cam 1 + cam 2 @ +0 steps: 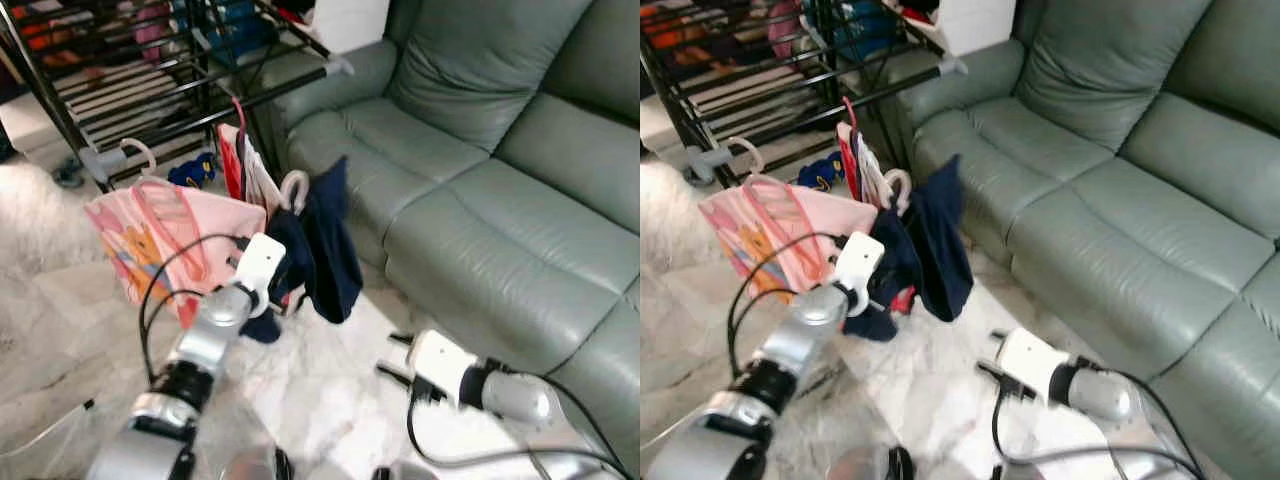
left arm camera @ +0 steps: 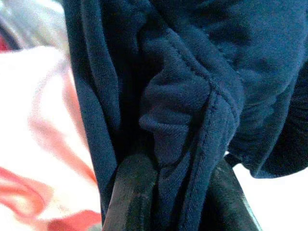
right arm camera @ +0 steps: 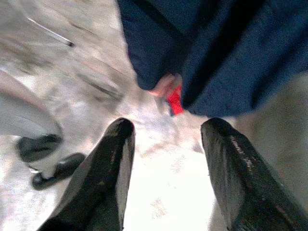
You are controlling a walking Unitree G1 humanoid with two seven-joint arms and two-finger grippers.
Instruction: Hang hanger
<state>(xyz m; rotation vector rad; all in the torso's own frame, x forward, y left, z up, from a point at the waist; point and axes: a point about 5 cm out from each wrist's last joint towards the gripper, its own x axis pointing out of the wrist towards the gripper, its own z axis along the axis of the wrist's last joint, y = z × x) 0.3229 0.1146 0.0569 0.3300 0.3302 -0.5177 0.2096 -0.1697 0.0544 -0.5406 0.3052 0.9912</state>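
Left wrist view: left gripper [image 2: 175, 192] pinching navy garment [image 2: 192, 86].

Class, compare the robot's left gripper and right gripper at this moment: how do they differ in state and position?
The left gripper is shut on a fold of the navy garment; the right gripper is open and holds nothing. The left gripper is raised at the hanging clothes by the drying rack; the right gripper hangs low over the pale floor beside the sofa. Both have two black fingers.

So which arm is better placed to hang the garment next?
Left. The left gripper already pinches the navy garment beside the rack; the right gripper hangs open over the floor.
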